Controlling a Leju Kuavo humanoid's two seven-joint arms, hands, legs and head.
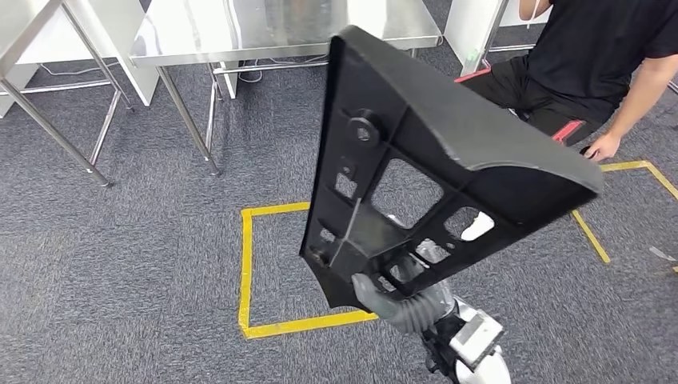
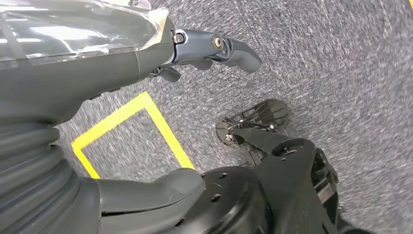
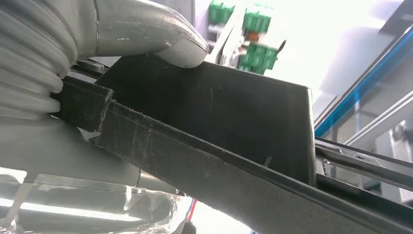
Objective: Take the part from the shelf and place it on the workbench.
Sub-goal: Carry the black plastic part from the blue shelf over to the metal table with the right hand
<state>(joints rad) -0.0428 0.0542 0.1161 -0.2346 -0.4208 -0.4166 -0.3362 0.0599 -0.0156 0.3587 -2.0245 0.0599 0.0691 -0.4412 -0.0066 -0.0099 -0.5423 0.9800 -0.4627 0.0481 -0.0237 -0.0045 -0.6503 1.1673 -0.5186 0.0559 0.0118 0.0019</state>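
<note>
Head view: a grey carpeted floor (image 1: 120, 264) marked with a square of yellow tape (image 1: 248, 272). A steel workbench (image 1: 264, 32) stands at the far side, its top bare along the near edge. A seated person (image 1: 592, 72) in black is at the far right. The part (image 1: 432, 176), a large flat black plastic panel with cut-out openings, is held up off the floor in front of the robot. Its long axis runs from the right hand (image 1: 384, 292) at its lower end up and away toward the workbench, so the free end is the end nearest the bench.

Left wrist view: the left hand (image 2: 195, 53) hangs over the carpet with its fingers apart, holding nothing. It looks well clear of the panel.

Right wrist view: the right hand's thumb (image 3: 160, 39) presses on the panel's flat face, and the panel's edge passes through the hand, so the fingers are clamped on it. The panel stretches straight away from the hand.

The right hand alone carries the panel; setting it down should mean reaching forward, free end first.
</note>
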